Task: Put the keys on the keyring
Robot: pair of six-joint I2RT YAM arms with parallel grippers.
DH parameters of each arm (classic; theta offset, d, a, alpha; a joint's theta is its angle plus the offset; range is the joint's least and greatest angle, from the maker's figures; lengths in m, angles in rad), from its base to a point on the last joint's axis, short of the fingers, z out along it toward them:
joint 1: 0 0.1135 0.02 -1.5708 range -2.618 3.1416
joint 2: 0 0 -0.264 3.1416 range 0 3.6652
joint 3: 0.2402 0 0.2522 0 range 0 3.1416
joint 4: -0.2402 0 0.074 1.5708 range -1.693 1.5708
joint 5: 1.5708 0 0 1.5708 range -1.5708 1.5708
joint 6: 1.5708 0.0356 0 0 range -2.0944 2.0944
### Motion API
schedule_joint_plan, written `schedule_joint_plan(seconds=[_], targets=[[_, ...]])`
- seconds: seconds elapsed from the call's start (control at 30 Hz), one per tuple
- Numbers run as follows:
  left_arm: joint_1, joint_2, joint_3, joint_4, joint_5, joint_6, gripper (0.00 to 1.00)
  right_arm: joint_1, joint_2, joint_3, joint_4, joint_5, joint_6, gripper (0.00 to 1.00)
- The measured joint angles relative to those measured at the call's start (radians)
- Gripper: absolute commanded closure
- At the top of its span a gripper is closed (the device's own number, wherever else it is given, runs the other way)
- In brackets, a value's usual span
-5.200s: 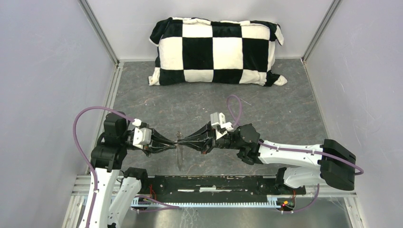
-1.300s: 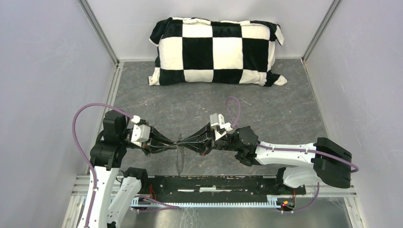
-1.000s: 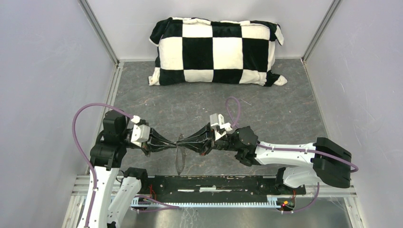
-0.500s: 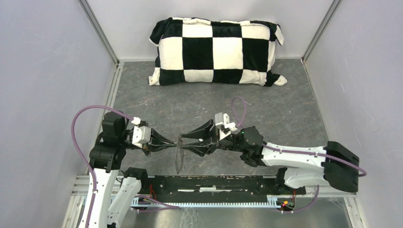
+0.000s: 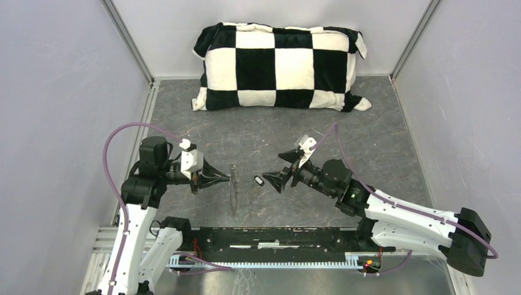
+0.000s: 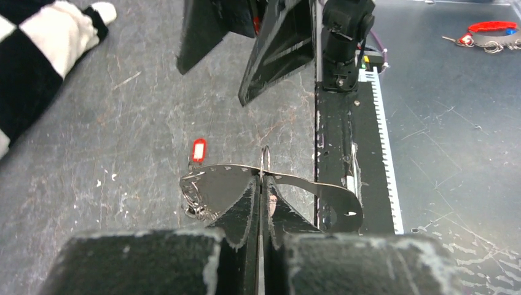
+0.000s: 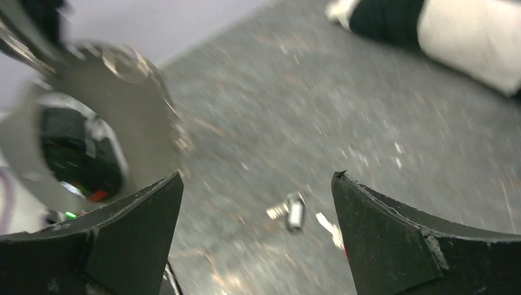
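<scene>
Pinching keyring (image 5: pixel 233 192): left tool (image 5: pixel 225 179) | right tool (image 5: pixel 273 181) spread wide; black key (image 5: pixel 258 180) near

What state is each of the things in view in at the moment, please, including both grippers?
left gripper: shut on the keyring.
right gripper: open, holding nothing.
keyring: clamped in the left gripper, held above the table.
red key: lying on the table.
black key: lying loose on the table, just ahead of the right gripper.
pillow: resting against the far wall.
</scene>
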Motion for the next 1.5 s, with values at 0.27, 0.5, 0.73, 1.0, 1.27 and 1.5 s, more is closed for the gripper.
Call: schedule_joint_plan(seconds=[0.27,0.5,0.73,1.0,1.27,1.5], targets=[[0.000,0.068,-0.026,-0.001,-0.087,0.033,0.98,-0.102,0.194,-0.097,-0.126,0.097,0.010,0.29],[0.000,0.103,-0.028,-0.004,-0.122,0.068,0.98,-0.115,0.409,-0.116,0.015,-0.042,-0.034,0.34],[0.000,0.117,-0.028,-0.024,-0.154,0.096,0.98,-0.145,0.621,0.039,0.093,-0.188,-0.038,0.35],[0.000,0.109,-0.028,-0.035,-0.162,0.103,0.98,-0.057,0.706,0.080,0.125,-0.010,0.096,0.41],[0.000,0.095,-0.027,-0.055,-0.162,0.106,0.98,-0.005,0.774,0.159,0.102,0.174,0.132,0.52],[0.000,0.066,-0.027,-0.068,-0.162,0.106,0.98,0.009,0.842,0.222,0.074,0.255,0.133,0.58]])
